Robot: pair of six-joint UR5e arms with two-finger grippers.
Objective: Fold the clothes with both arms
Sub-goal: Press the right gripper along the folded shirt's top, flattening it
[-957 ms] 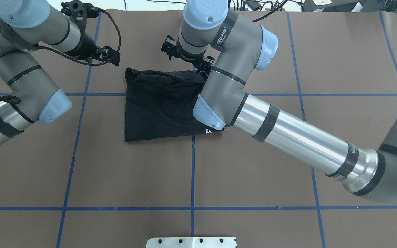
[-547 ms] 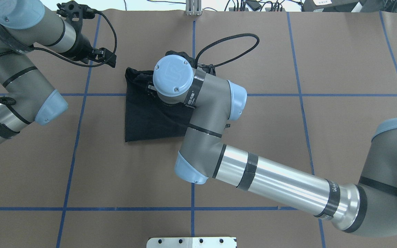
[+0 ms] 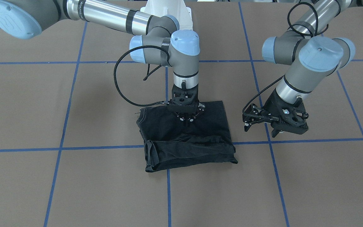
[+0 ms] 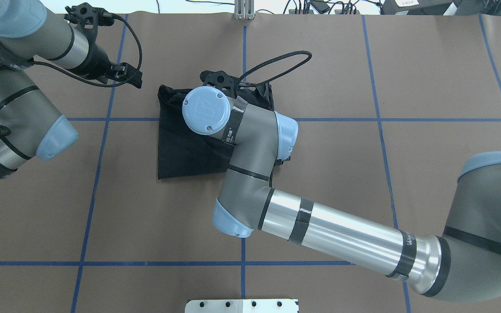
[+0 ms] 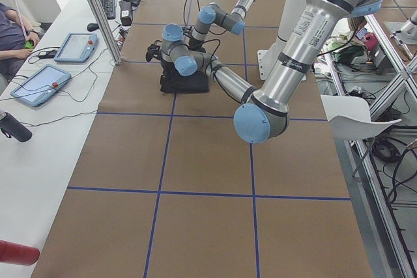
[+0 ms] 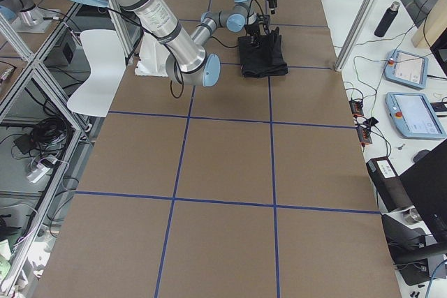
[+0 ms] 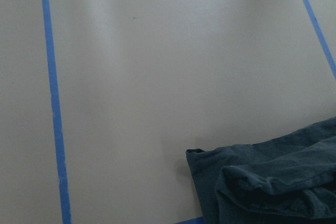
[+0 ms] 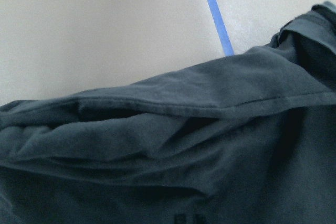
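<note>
The black T-shirt (image 3: 184,148) lies folded into a rough rectangle on the brown table, with a bunched fold along the edge farthest from the robot. It is partly covered by the right arm in the overhead view (image 4: 181,148). My right gripper (image 3: 186,120) points down at a slight tilt, closing, with its tips resting on the shirt's middle. It is hidden under its own wrist in the overhead view. The right wrist view shows creased black cloth (image 8: 184,156). My left gripper (image 3: 263,128) hovers open and empty beside the shirt, also seen in the overhead view (image 4: 134,78). The left wrist view catches the shirt's corner (image 7: 273,182).
Blue tape lines (image 4: 243,243) divide the brown table into squares. The white pedestal base (image 3: 169,12) stands on the robot's side. A side bench holds tablets (image 5: 39,86), cables and a bottle (image 6: 386,19), and a person (image 5: 10,30) sits at it.
The right arm swung back from the shirt's far edge and turned its wrist down onto the shirt's middle. The left arm drew slightly further left, away from the shirt.
</note>
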